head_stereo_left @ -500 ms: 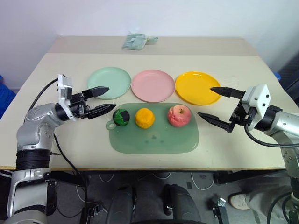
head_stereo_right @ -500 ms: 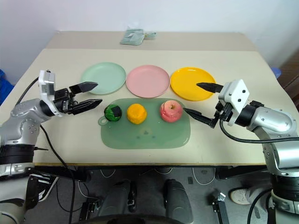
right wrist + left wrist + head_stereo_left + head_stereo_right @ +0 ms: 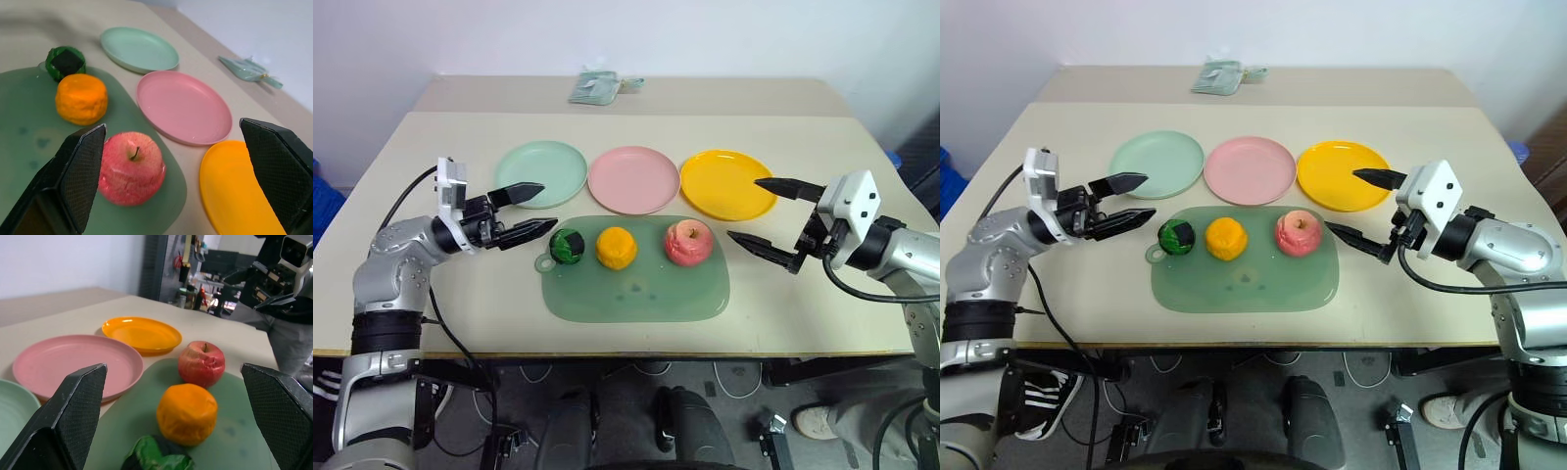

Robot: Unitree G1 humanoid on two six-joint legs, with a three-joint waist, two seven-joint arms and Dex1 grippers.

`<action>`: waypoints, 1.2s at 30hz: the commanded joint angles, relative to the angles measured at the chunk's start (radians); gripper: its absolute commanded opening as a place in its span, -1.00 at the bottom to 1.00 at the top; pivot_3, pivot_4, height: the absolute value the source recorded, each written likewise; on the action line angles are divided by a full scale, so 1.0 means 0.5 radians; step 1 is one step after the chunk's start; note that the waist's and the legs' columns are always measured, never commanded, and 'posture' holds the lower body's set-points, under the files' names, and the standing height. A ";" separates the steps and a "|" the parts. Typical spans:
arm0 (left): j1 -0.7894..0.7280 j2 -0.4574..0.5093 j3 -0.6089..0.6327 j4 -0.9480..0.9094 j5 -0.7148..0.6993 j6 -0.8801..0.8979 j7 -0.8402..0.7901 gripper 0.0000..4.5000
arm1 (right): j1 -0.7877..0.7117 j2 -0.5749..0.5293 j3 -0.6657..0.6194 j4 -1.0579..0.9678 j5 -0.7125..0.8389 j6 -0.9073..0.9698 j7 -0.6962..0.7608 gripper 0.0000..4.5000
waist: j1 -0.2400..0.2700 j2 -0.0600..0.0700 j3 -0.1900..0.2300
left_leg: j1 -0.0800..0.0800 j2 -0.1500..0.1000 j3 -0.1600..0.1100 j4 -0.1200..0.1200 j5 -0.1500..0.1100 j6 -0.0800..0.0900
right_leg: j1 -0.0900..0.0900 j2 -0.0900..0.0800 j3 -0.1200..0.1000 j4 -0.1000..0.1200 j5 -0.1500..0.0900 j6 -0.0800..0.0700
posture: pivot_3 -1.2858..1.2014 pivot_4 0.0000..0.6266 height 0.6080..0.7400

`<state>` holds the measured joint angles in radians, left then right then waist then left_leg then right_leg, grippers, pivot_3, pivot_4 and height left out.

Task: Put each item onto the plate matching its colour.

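On a translucent green mat [image 3: 636, 289] lie three fruits in a row: a dark green and black ball [image 3: 569, 246], an orange one [image 3: 617, 248] and a pink-red apple [image 3: 689, 243]. Behind the mat stand a mint green plate [image 3: 541, 173], a pink plate [image 3: 634, 179] and a yellow-orange plate [image 3: 727, 183], all bare. My left gripper [image 3: 533, 210] hovers open just left of the green ball. Right of the apple, my right gripper [image 3: 759, 213] hangs open, one finger over the yellow-orange plate's edge. Neither holds anything.
A small clear packet [image 3: 597, 86] lies at the table's far edge. The table's front edge [image 3: 626, 345] runs close below the mat. Bare tabletop lies to the left and right of the mat.
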<state>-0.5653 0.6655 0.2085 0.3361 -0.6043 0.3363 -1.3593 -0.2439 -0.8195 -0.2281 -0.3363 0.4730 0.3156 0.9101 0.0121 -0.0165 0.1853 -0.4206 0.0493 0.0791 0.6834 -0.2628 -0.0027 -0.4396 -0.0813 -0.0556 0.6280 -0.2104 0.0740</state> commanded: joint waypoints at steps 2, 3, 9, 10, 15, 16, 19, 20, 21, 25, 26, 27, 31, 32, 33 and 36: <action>-0.099 0.063 0.019 0.064 0.016 -0.032 -0.070 1.00 | -0.081 0.035 0.035 -0.018 -0.047 -0.094 -0.022 0.98 | -0.001 0.000 0.000 | 0.000 0.000 0.000 0.000 0.000 0.000 | 0.000 0.000 0.000 0.000 0.000 0.000 | 0.03 -0.52 1.00; -0.106 0.083 0.030 0.106 0.021 -0.062 -0.116 1.00 | -0.096 0.057 0.091 -0.045 -0.080 -0.092 -0.045 0.98 | -0.002 0.000 0.000 | 0.000 0.000 0.000 0.000 0.000 0.000 | 0.000 0.000 0.000 0.000 0.000 0.000 | 0.03 -0.52 1.00; -0.090 0.150 -0.018 0.035 0.011 0.039 -0.245 1.00 | -0.133 0.086 0.137 -0.135 0.034 0.019 -0.036 0.98 | -0.003 0.000 0.000 | -0.002 0.000 0.000 0.000 0.000 0.000 | -0.002 0.000 0.000 0.000 0.000 0.000 | 0.03 -0.52 1.00; -0.086 0.165 -0.040 0.057 0.058 -0.011 -0.275 1.00 | -0.131 0.088 0.144 -0.162 0.044 0.039 -0.041 0.98 | 0.001 0.000 0.000 | -0.002 0.000 0.000 0.000 0.000 0.000 | -0.002 0.000 0.000 0.000 0.000 0.000 | 0.03 -0.52 1.00; -0.065 0.149 -0.198 0.184 0.319 -0.363 -0.312 1.00 | -0.147 0.026 0.197 -0.318 0.152 0.241 0.001 0.98 | 0.004 0.000 0.000 | -0.002 0.000 0.000 0.000 0.000 0.000 | -0.002 0.000 0.000 0.000 0.000 -0.001 | 0.03 -0.52 1.00; -0.078 0.147 -0.199 0.228 0.331 -0.387 -0.323 1.00 | -0.165 0.021 0.227 -0.355 0.163 0.295 -0.012 0.98 | 0.004 0.000 0.000 | -0.003 0.000 0.000 0.000 0.000 0.000 | -0.002 0.000 0.000 0.000 0.000 -0.001 | 0.03 -0.52 1.00; -0.135 0.057 -0.217 0.287 0.345 -0.453 -0.297 1.00 | -0.187 -0.057 0.242 -0.506 0.258 0.481 -0.014 0.98 | 0.003 0.000 0.000 | -0.004 0.000 0.000 0.000 0.000 0.000 | -0.004 -0.001 0.000 0.000 0.000 -0.001 | 0.03 -0.52 1.00; -0.148 0.034 -0.224 0.307 0.357 -0.481 -0.290 1.00 | -0.183 -0.081 0.229 -0.553 0.289 0.521 -0.011 0.98 | 0.005 0.000 0.000 | -0.006 0.000 -0.001 0.000 0.000 0.000 | -0.005 -0.001 0.000 0.000 0.000 -0.001 | 0.03 -0.52 1.00; -0.152 0.025 -0.230 0.334 0.373 -0.513 -0.300 1.00 | -0.176 -0.106 0.216 -0.594 0.310 0.560 -0.017 0.98 | 0.004 0.000 0.000 | -0.007 0.000 -0.001 0.000 0.000 0.000 | -0.005 -0.001 -0.001 0.000 0.000 -0.001 | 0.03 -0.52 1.00; -0.168 -0.018 -0.256 0.404 0.408 -0.574 -0.312 1.00 | -0.153 -0.173 0.178 -0.712 0.406 0.687 -0.050 0.98 | -0.003 0.000 0.000 | -0.007 0.000 0.000 0.000 0.000 0.000 | -0.006 -0.001 0.000 -0.001 0.000 -0.001 | 0.03 -0.52 1.00; -0.176 -0.037 -0.267 0.413 0.414 -0.572 -0.306 1.00 | -0.159 -0.170 0.168 -0.721 0.437 0.719 -0.070 0.98 | -0.001 0.000 0.000 | -0.007 0.000 -0.001 0.000 0.000 0.000 | -0.006 -0.001 0.000 -0.001 0.000 -0.001 | 0.03 -0.52 1.00; -0.182 -0.047 -0.274 0.426 0.421 -0.575 -0.309 1.00 | -0.172 -0.164 0.169 -0.732 0.457 0.744 -0.093 0.98 | 0.000 0.000 0.000 | -0.007 0.000 -0.001 0.000 0.000 0.000 | -0.006 -0.001 0.000 0.000 0.000 -0.001 | 0.03 -0.52 1.00; -0.182 -0.152 -0.368 0.480 0.511 -0.674 -0.284 1.00 | -0.156 -0.158 0.167 -0.750 0.453 0.751 -0.139 0.98 | 0.004 0.000 0.000 | -0.008 0.000 -0.001 0.002 0.000 0.000 | -0.006 -0.001 0.000 -0.001 0.000 -0.001 | 0.03 -0.52 1.00; -0.183 -0.167 -0.381 0.494 0.531 -0.709 -0.281 1.00 | -0.152 -0.161 0.168 -0.755 0.458 0.755 -0.147 0.98 | 0.004 0.000 0.000 | -0.008 0.000 -0.001 0.002 0.000 0.000 | -0.006 -0.001 0.000 -0.001 0.000 -0.001 | 0.03 -0.52 1.00; -0.190 -0.184 -0.391 0.516 0.550 -0.725 -0.266 1.00 | -0.146 -0.164 0.162 -0.757 0.461 0.754 -0.150 0.98 | 0.003 0.000 0.000 | -0.009 0.000 -0.001 0.002 0.000 0.000 | -0.006 -0.001 0.000 -0.002 0.000 -0.001 | 0.03 -0.52 1.00; -0.213 -0.221 -0.424 0.620 0.640 -0.866 -0.214 1.00 | -0.126 -0.176 0.141 -0.753 0.459 0.747 -0.158 0.98 | 0.002 0.000 0.000 | -0.009 0.000 -0.001 0.002 0.000 0.000 | -0.006 -0.001 0.000 -0.001 0.000 -0.001 | 0.03 -0.52 1.00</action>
<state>-0.6530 0.5541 0.0036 0.6295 -0.3100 -0.0534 -1.4813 -0.3066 -0.8933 -0.1220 -0.6839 0.6917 0.6934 0.8375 0.0132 -0.0167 0.1853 -0.4250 0.0492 0.0785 0.6843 -0.2629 -0.0025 -0.4426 -0.0818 -0.0559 0.6274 -0.2103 0.0736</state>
